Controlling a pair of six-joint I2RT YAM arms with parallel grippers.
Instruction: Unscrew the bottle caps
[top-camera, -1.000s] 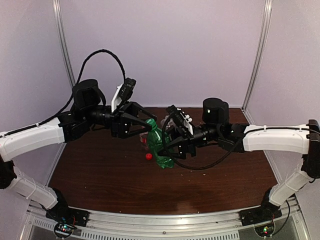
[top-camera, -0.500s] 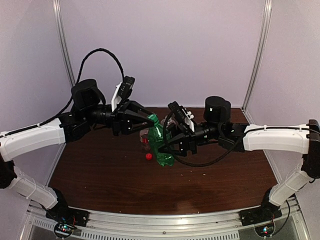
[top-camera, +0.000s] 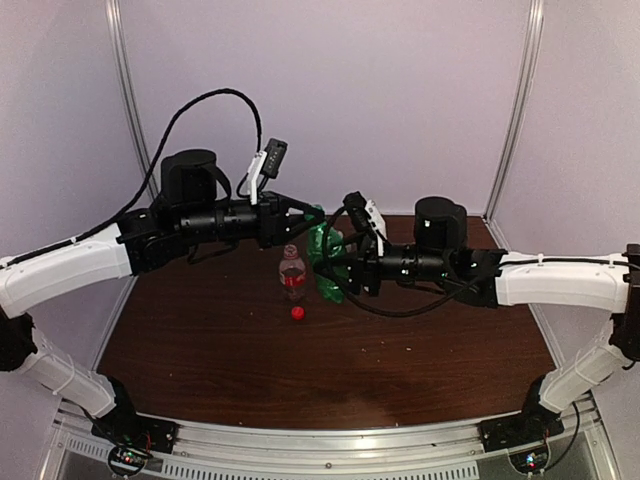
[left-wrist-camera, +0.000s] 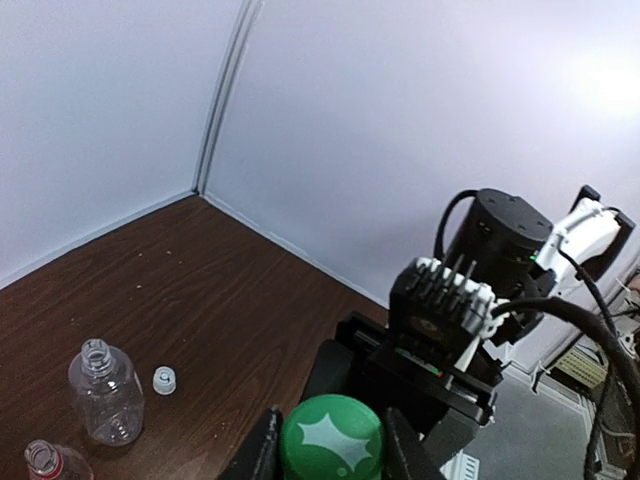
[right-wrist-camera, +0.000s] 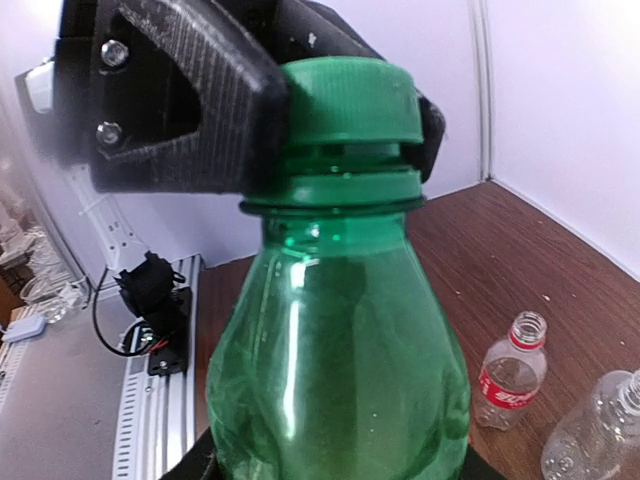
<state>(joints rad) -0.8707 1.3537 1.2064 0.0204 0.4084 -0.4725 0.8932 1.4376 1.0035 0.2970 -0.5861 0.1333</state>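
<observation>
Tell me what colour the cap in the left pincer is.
The cap is green, like its bottle; right wrist view shows it best.

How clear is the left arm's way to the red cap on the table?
Probably not yet. The red cap lies in the open on the table, but the jaws of the left arm are shut on the green cap of the green bottle that the right arm holds.

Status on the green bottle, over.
Grippers: left gripper shut on green cap, right gripper holding green bottle, lifted. Cap on the neck. Off already: red cap, white cap. Nothing blocking.
</observation>
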